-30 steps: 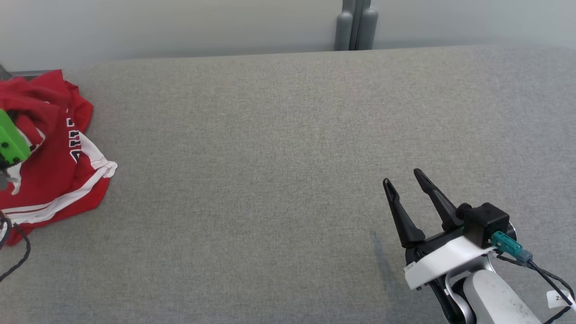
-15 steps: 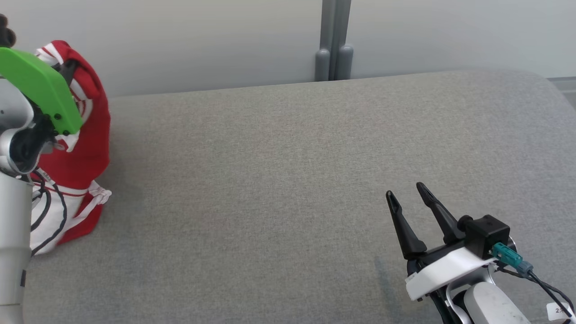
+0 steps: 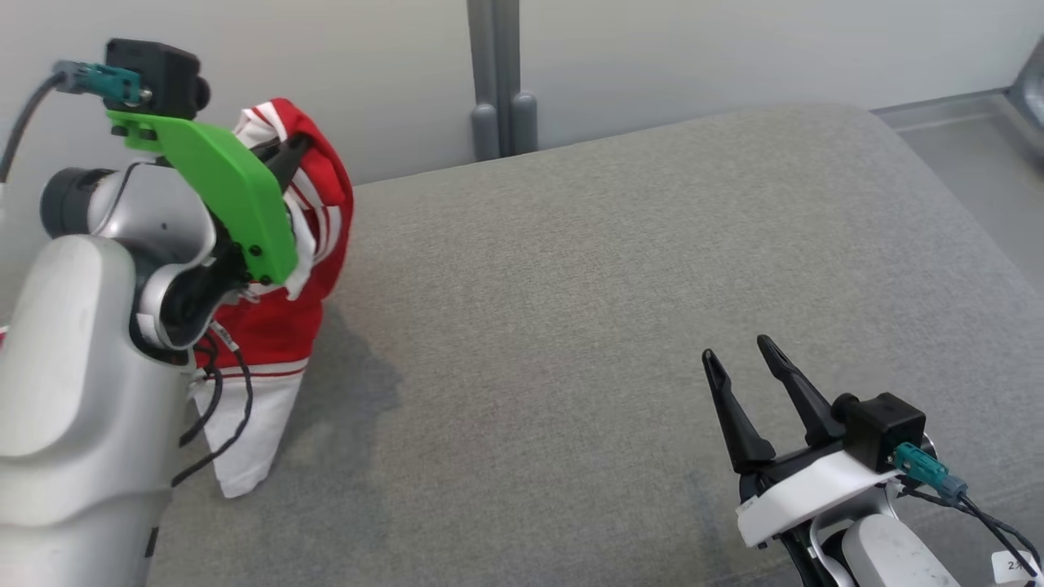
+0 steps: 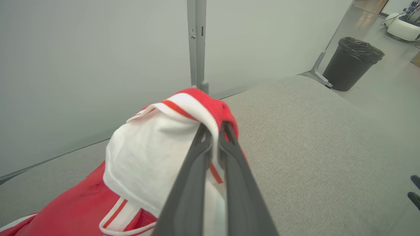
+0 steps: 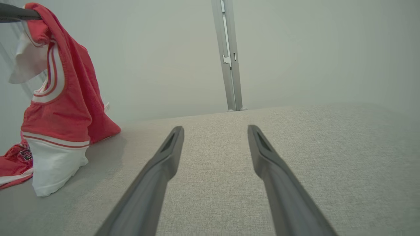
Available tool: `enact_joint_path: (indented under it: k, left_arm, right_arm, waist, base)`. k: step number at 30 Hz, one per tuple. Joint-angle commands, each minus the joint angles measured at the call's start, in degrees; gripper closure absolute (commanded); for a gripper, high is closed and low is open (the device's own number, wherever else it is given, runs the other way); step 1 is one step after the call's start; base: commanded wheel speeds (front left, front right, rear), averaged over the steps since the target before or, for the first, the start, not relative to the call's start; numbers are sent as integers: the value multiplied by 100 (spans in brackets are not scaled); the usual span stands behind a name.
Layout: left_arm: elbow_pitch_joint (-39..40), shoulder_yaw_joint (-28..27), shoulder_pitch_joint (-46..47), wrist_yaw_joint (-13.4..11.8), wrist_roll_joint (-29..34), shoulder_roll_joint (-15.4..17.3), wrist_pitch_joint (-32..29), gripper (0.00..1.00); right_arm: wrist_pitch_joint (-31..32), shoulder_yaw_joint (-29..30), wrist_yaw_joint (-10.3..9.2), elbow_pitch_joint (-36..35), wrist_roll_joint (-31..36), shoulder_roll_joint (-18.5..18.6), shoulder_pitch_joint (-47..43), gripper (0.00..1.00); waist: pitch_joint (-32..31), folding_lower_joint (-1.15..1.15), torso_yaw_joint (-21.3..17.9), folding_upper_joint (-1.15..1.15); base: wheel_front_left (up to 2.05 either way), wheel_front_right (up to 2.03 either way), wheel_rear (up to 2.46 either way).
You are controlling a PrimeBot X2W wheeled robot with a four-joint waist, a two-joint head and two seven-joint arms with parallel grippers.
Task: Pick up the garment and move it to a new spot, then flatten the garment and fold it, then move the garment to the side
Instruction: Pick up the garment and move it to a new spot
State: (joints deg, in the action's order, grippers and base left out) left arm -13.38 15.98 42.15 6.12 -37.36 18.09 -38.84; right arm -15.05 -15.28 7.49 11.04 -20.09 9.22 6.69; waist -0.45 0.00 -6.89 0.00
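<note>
Raised since earlier: red-and-white jersey point(image 3: 318, 236), pinched at its striped trim by the closed left gripper point(image 4: 215, 130), hem touching worktop point(image 3: 612, 285) near left edge | right gripper point(image 3: 736, 348) held open, empty | jersey print unreadable

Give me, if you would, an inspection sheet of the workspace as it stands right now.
Surface: grey fabric top, smooth.
Job's things: red and white garment hangs from the left gripper, with its lower end resting on the grey fabric top.
Clutter: nothing seen.
Grippers: left gripper shut on the garment's striped edge; right gripper open, holding nothing.
Cables: black cables loop beside the left arm, in front of the garment; a dark cable leaves the right wrist camera.
Surroundings: pale partition wall with a grey post; black bin on the floor beyond.
</note>
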Motion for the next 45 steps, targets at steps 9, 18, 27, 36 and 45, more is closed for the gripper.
enact_joint_path:
  k: [9, 18, 27, 36, 45]
  left_arm:
    - [87, 312, -203, -257, -69, -766, 286, 100]
    - [-615, 1183, -71, -377, -70, -1480, 1000, 100]
    - [-1583, 2306, 541, -556, -627, -1511, 2261, 100]
    - [-2309, 3182, 941, -508, -1383, -1509, 2806, 0]
    - [-2591, 3612, 1248, -462, -1776, -1509, 3324, 0]
  right_arm:
    - [-17, -28, 0, 62, -71, -10, 26, 0]
    - [-17, -129, 0, 120, -141, -24, 169, 0]
    - [-17, -218, 0, 201, -206, -114, 330, 0]
    - [-17, -197, 0, 263, -211, -145, 395, 0]
    - [-17, -194, 0, 288, -179, -58, 328, 0]
  waist:
    - [119, 0, -872, 0]
    - [402, 0, -1450, 0]
    - [735, 0, -1944, 0]
    - [797, 0, -1944, 0]
    - [638, 0, -1432, 0]
  base:
    - [0, 0, 0]
    - [0, 0, 0]
    - [0, 0, 0]
    - [0, 0, 0]
    - [0, 0, 0]
